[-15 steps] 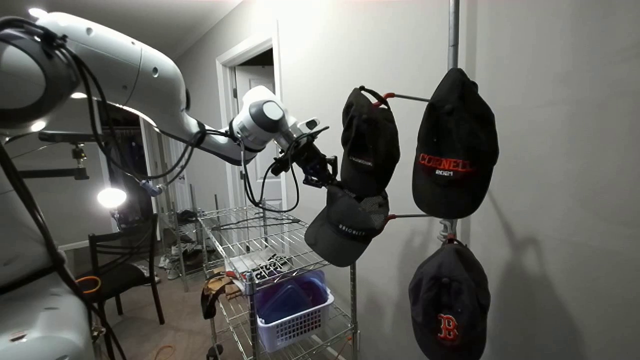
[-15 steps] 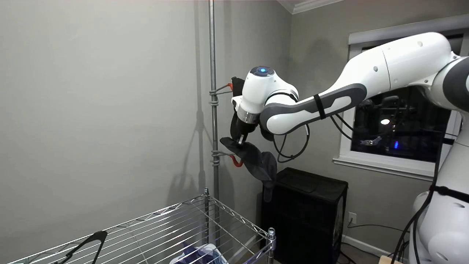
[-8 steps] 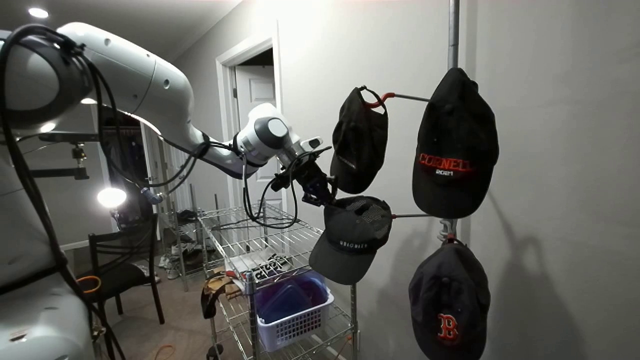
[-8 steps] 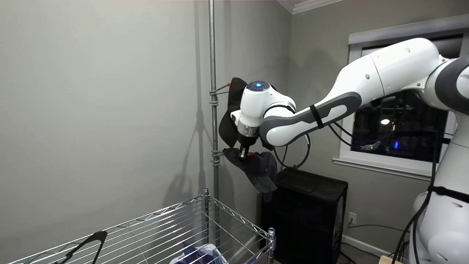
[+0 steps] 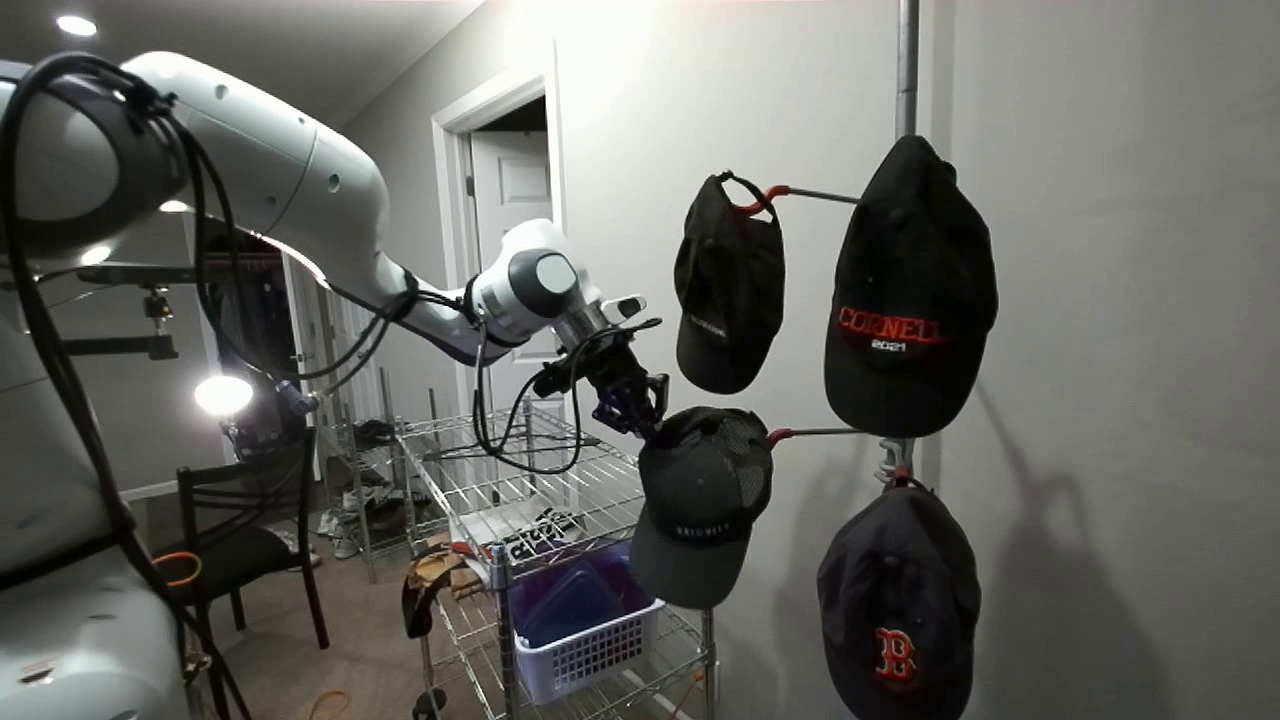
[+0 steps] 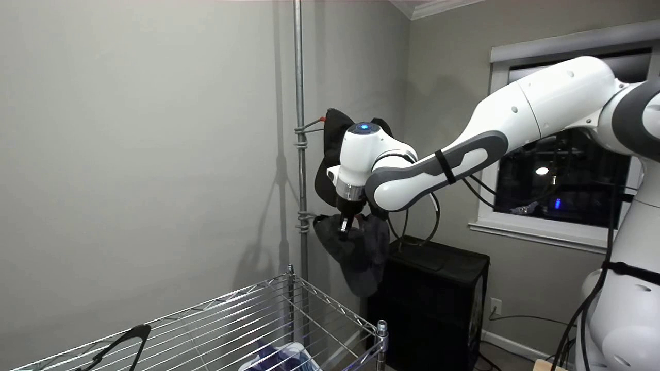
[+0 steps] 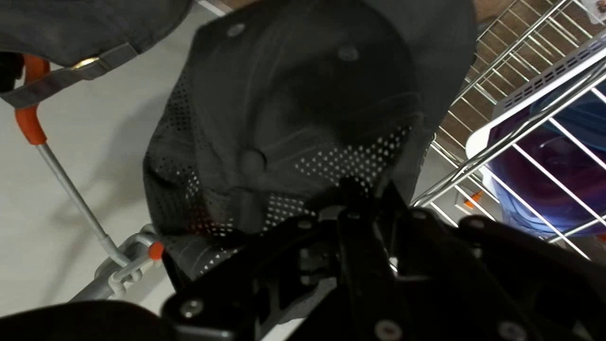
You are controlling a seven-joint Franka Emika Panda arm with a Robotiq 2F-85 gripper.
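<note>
My gripper [image 5: 655,425] is opening at the rim of a dark grey cap [image 5: 700,490] with perforated panels and pale lettering. In the wrist view the fingertips [image 7: 355,184] are at the edge of the cap [image 7: 303,94]. The cap hangs with its brim pointing down. The red end of a lower hook [image 5: 778,437] is at the cap's rear side. Red also shows through its mesh in the wrist view. I cannot tell whether the strap is around this hook. A black cap [image 5: 730,300] hangs on an upper hook just above.
A metal pole [image 6: 300,180] carries the hooks. A Cornell cap [image 5: 910,300] and a cap with a red B [image 5: 900,600] hang beside it. A wire shelf [image 6: 232,319] stands below, with a white basket [image 5: 590,660]. A black cabinet [image 6: 433,309] stands behind.
My gripper and the grey cap have moved down, away from the upper black cap, and the grey cap's brim points more steeply down. The upper black cap has swung a little on its hook.
</note>
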